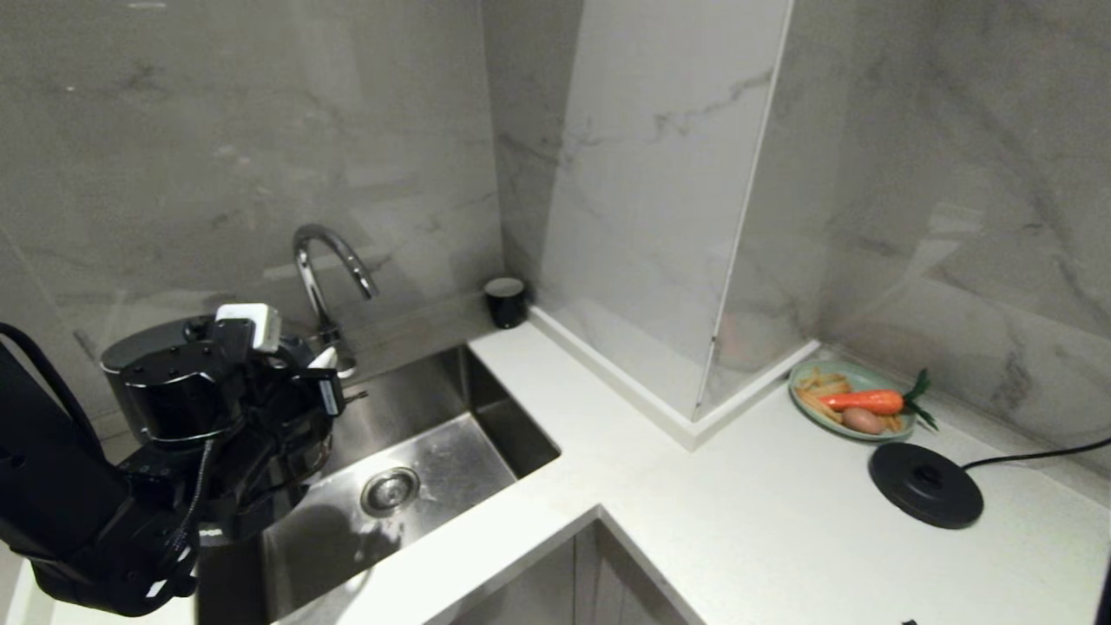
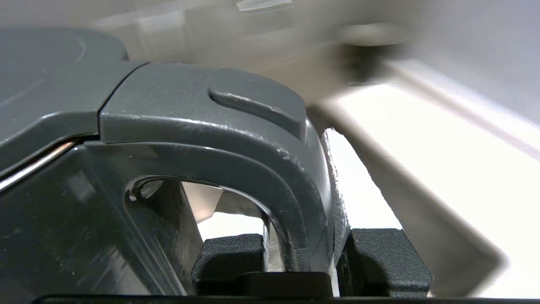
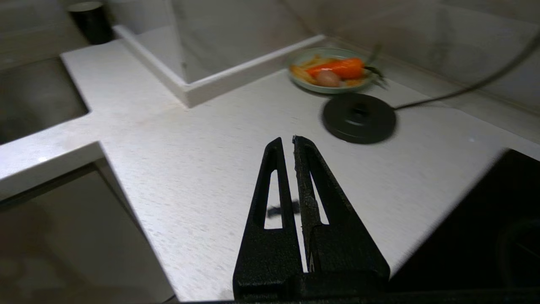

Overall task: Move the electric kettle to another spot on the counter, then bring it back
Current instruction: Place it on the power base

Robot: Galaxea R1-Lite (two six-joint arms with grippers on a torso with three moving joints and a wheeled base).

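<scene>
The black electric kettle (image 1: 161, 391) is at the far left, over the left end of the sink, largely covered by my left arm. My left gripper (image 1: 278, 391) is shut on its loop handle (image 2: 253, 139); in the left wrist view one pad (image 2: 230, 253) sits inside the loop and the other outside, with the left gripper (image 2: 306, 253) clamped across the handle. The kettle's underside is hidden, so I cannot tell if it rests on anything. The white speckled counter (image 1: 564, 417) stretches away to the right. My right gripper (image 3: 287, 141) hangs shut and empty above the counter (image 3: 202, 169).
The steel sink (image 1: 417, 469) and curved faucet (image 1: 325, 260) are beside the kettle. A small black cup (image 1: 506, 301) stands in the corner. At the right lie the corded base disc (image 1: 925, 484) and a plate (image 1: 811, 408) of vegetables. A marble pillar juts out mid-counter.
</scene>
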